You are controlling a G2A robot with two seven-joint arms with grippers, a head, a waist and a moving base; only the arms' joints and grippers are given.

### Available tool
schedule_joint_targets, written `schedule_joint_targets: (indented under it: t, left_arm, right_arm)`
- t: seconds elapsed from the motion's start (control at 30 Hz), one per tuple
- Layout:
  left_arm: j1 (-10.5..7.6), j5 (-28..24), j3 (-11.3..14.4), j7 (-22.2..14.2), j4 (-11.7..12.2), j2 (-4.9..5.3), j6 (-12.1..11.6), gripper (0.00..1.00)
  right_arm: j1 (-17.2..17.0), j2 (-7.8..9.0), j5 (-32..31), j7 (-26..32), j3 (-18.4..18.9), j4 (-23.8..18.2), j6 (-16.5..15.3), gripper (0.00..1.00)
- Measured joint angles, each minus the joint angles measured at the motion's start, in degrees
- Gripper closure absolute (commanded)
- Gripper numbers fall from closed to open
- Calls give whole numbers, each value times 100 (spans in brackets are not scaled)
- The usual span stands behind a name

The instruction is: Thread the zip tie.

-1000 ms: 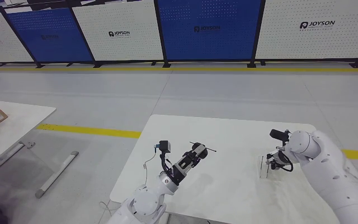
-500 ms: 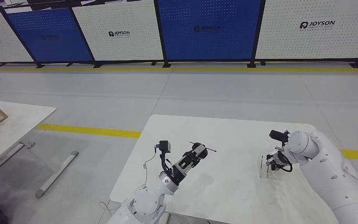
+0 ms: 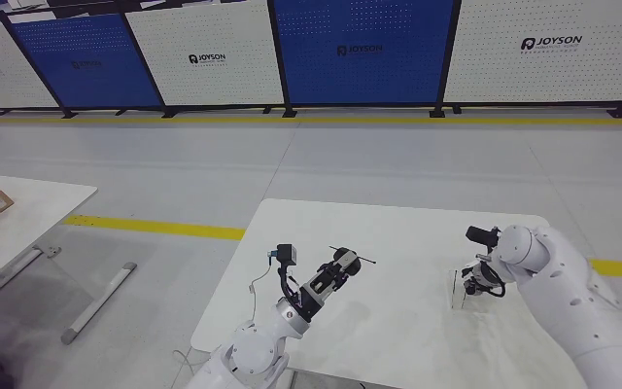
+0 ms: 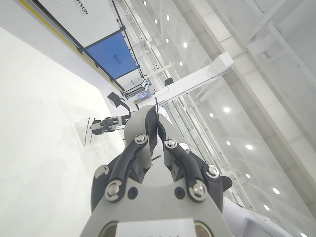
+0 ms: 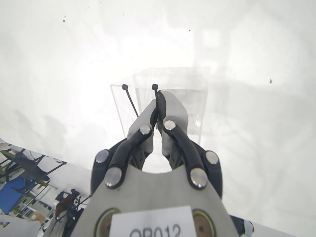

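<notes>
L gripper (image 4: 156,118) pinched fully closed on a thin black zip tie (image 4: 156,103). A short end pokes out past the fingertips. In top view the L gripper (image 3: 342,263) sits over the near-left part of the white table (image 3: 389,224), and its tie (image 3: 364,259) sticks out both sides, roughly level, off the surface.

R gripper (image 5: 158,102) is also clamped closed, on an upright zip tie (image 5: 155,86). Head end is up, just past the tips, right at the clear acrylic stand (image 5: 195,99) on the table's right side. A spare tie (image 5: 129,99) leans in the stand just beside it (could be a reflection in the acrylic, can't tell). The arms are well apart.

Step, my read: both ends are gripped and threading hasn't started. R looks to be at pick-up from the stand.

Next move probably needs R to lift clear of the stand w/o snagging the spare. Then bring the grippers together mid-table and line up the L tie's tail w/ the head slot. The slot is tiny and the strap is floppy, so approach slow and straight. Risk: tail bends or misses the slot.
</notes>
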Motion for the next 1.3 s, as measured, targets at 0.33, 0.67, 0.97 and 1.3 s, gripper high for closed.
schedule_joint_targets:
  t: [0.33, 0.67, 0.97, 1.3]
  left_arm:
    - [0, 0, 0, 0, 0, 0, 0, 100]
    - [0, 0, 0, 0, 0, 0, 0, 100]
    - [0, 0, 0, 0, 0, 0, 0, 100]
    - [0, 0, 0, 0, 0, 0, 0, 100]
  right_arm:
    - [-10, -1, -26, -30, 56, -49, -53, 100]
    - [-509, 309, -88, -64, 707, -950, -92, 100]
    - [-2040, 861, 3, -370, 2392, -3000, -161, 100]
    - [-2124, 876, 27, -381, 2490, -3100, -172, 100]
